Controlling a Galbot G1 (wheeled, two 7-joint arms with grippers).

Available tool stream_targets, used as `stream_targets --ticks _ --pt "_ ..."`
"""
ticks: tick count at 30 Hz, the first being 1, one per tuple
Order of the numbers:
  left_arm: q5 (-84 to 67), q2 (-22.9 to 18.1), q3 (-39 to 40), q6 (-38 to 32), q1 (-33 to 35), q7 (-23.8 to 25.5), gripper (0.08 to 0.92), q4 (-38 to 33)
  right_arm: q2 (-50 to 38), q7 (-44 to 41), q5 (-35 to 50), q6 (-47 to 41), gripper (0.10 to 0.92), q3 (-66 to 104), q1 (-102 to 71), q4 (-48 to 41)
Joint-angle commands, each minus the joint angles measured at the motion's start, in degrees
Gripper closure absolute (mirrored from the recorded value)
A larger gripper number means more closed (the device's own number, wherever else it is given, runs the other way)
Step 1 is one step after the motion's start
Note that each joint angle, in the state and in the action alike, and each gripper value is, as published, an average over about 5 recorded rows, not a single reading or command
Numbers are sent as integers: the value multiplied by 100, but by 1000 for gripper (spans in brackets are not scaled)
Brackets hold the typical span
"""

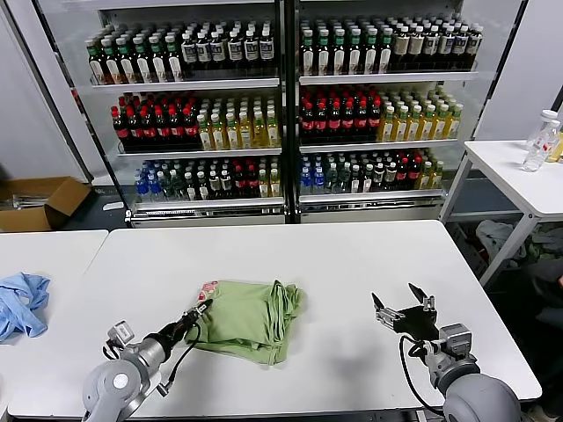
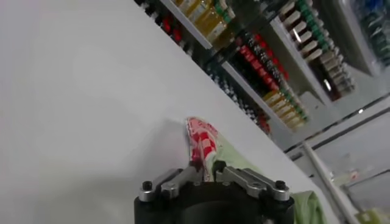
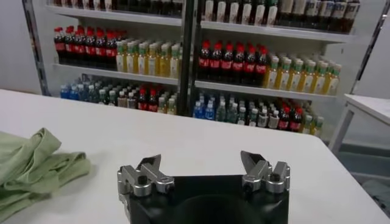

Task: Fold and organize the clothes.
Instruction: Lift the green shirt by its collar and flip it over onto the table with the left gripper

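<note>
1. The green polo shirt (image 1: pixel 251 318) lay bunched in a rough fold at the middle of the white counter (image 1: pixel 352 264), its red-and-white print peeking out at the left edge.
2. I judged it light, limp and prone to slumping, so a hem or folded edge seemed the best hold.
3. My left hand (image 1: pixel 201 310) was clenched on that printed edge.
4. My right hand (image 1: pixel 402 309) hovered released, well apart.
5. A light blue garment (image 1: pixel 22 303) sat on the neighbouring counter.

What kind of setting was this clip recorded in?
Probably a mock retail store or lab set up as one: glass-door drink coolers packed with bottled beverages stand behind plain white work tables, and a cardboard box sits on the floor. A green polo shirt lies on the table.
</note>
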Motion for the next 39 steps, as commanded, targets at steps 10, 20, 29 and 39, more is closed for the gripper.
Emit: stream_targets --ticks 10,20,29,39 --pt "-53 1465 -2756 -85 165 271 898 -409 331 -49 -49 121 203 -150 292 -113" --pt "2587 1376 -1695 -456 517 -29 898 -1959 569 -96 -224 223 203 -345 420 -126" --pt "3810 -288 1365 -611 -276 -637 898 -1450 718 -123 -469 259 203 -303 301 -1" --pt "3288 -1291 2870 -704 -1230 -1183 898 -356 764 -132 -612 259 203 -80 146 62"
